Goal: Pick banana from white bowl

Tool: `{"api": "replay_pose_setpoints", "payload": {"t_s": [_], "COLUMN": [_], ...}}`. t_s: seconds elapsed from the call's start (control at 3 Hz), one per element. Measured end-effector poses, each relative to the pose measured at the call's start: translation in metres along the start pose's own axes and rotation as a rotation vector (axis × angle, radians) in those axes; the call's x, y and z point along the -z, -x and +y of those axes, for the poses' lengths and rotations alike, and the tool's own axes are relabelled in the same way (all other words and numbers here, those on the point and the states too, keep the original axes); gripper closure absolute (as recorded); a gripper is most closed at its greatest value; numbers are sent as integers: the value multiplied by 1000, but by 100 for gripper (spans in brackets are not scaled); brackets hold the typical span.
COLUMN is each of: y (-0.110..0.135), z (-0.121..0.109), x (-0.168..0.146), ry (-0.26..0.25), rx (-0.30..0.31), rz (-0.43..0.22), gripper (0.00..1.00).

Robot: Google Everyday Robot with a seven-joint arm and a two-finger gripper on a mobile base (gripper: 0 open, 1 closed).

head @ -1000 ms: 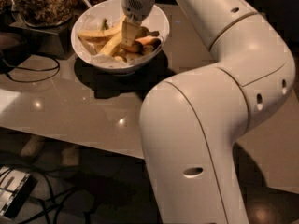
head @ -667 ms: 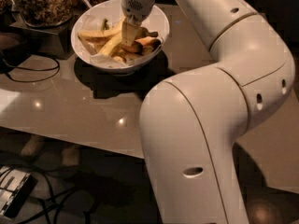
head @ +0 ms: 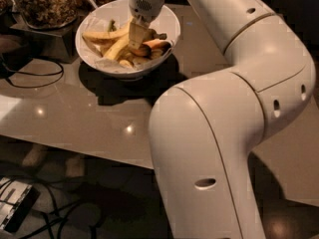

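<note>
The white bowl stands on the glossy tan table at the top left of the camera view. It holds several bananas. The long bright yellow banana lies across the bowl's left half, with a paler long one slanting below it and short orange-tinged ones at the right. My gripper reaches down at a tilt into the middle of the bowl. Its tip is among the bananas, at the right end of the long banana. The tip hides part of the fruit.
A glass jar of brown granola stands on a dark block left of the bowl. A black cable loops on the table at the left. My white arm fills the right half. Floor and cables show below the table edge.
</note>
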State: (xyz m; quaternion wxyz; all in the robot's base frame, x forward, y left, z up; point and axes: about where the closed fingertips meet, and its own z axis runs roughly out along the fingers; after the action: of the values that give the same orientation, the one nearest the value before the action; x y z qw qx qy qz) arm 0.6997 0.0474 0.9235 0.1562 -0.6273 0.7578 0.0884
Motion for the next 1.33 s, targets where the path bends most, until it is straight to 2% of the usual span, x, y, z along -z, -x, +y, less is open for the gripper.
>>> {"api": "replay_pose_setpoints", "payload": {"t_s": [0.33, 0.67, 1.0, 1.33], "y": [-1, 0, 4, 1], "z": [6, 11, 11, 28], "x": [19, 38, 39, 45], "ry": [2, -14, -22, 20], "rx": [-3, -3, 2, -10], "rz": [-76, -124, -119, -131], "gripper": [100, 100, 100, 100]}}
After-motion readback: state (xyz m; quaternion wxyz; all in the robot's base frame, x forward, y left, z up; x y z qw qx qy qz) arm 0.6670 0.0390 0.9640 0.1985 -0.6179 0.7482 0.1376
